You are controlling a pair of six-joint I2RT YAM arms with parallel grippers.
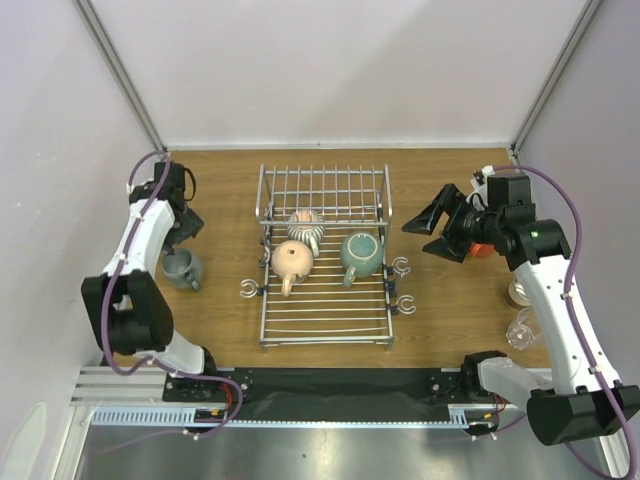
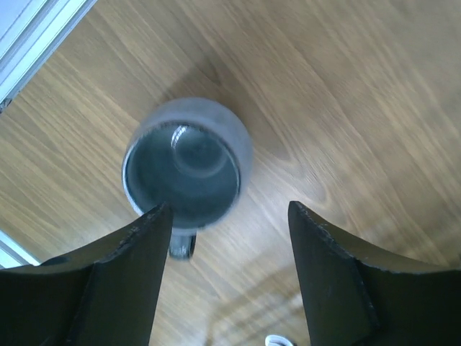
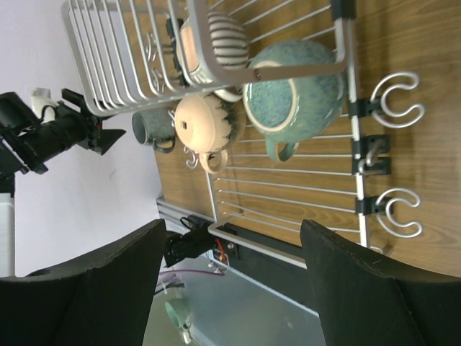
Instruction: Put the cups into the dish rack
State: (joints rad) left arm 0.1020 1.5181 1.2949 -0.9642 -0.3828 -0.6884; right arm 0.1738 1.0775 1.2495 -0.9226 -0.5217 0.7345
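Your left jaws, wide and empty, hang over the grey-green mug (image 2: 184, 169) on the wooden surface (image 2: 346, 108). Your right jaws gape empty beside the silver wire rack (image 1: 325, 342).

Bright, even overhead light fills the top view, which is sharp throughout, with only faint shadows under the dish rack (image 1: 325, 310) on the counter (image 1: 450, 300). The left wrist view is soft: the grey-green mug (image 2: 184, 169) is slightly blurred, with a pale sheen on the wood at its 3 o'clock. In both wrist views the near fingers (image 2: 122, 288) are dark, unfocused silhouettes.
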